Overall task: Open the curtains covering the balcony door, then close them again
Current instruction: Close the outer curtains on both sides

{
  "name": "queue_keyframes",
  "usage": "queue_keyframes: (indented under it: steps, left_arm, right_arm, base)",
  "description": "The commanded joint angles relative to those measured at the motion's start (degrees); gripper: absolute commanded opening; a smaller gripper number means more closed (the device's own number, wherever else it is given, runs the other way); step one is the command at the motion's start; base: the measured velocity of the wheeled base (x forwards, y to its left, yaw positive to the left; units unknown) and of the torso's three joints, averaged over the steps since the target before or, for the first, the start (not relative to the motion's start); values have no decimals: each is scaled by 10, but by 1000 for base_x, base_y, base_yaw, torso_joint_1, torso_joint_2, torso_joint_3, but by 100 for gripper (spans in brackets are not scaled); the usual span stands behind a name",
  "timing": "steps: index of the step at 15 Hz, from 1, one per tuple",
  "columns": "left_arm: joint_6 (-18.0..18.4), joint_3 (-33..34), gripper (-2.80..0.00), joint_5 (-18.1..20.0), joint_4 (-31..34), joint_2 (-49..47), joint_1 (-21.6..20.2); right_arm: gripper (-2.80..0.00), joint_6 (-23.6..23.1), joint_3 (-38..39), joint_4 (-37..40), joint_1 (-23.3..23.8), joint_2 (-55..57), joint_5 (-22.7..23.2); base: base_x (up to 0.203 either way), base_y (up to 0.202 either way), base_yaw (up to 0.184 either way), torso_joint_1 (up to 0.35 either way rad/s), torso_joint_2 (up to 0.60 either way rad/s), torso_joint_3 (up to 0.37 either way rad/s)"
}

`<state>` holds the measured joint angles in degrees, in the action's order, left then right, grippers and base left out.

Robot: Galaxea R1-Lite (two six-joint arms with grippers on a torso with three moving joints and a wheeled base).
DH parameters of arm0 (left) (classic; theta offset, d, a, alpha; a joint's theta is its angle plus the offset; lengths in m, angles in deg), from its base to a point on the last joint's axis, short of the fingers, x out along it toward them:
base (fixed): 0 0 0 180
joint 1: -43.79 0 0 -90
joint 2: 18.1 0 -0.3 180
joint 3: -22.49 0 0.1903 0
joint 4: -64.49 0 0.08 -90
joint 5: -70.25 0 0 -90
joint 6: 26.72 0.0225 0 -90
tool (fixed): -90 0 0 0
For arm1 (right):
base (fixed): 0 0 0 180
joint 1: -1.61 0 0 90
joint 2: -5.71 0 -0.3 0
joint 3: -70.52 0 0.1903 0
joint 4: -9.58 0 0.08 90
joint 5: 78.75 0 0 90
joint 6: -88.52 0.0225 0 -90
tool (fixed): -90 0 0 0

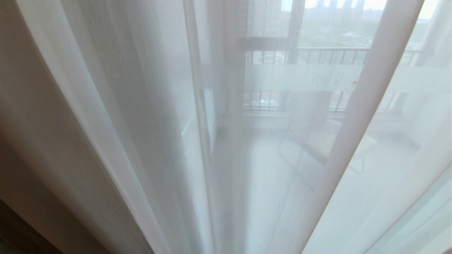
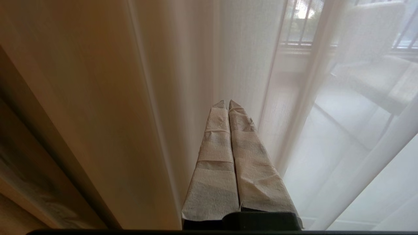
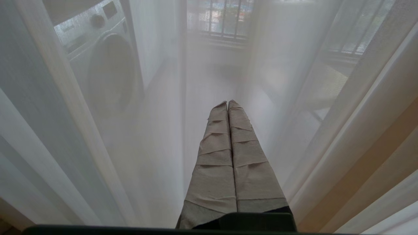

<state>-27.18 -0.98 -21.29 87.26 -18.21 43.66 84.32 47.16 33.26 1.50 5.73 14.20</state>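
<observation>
Basically pre-open: curtains [image 1: 141,106] fully drawn, L gripper [image 2: 227,101] & R gripper [image 3: 227,101] both pinched closed, empty; next: spread fingers, grab fabric.

pale balcony floor [image 1: 268,183] behind sheer, a chair [image 1: 317,148] on it.

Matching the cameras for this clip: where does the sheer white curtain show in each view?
Head view: sheer curtain fills the frame, hanging in folds.
Left wrist view: beyond the shut left gripper, right of the opaque cream drape.
Right wrist view: all around the shut right gripper.
Shared landmark: black railing bars behind the sheer.
</observation>
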Motion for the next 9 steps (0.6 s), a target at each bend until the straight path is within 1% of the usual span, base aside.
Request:
queue_keyframes:
  steps: [1,9]
  left_arm:
    - [-1,0,-280,0,0,0,0]
    - [-1,0,-280,-1,0,0,0]
  right_arm:
    - [-280,0,0,0,-1,0,0]
    - [-280,0,0,0,0,0,0]
  base:
    - [0,0,0,0,0,0]
    - [0,0,0,0,0,0]
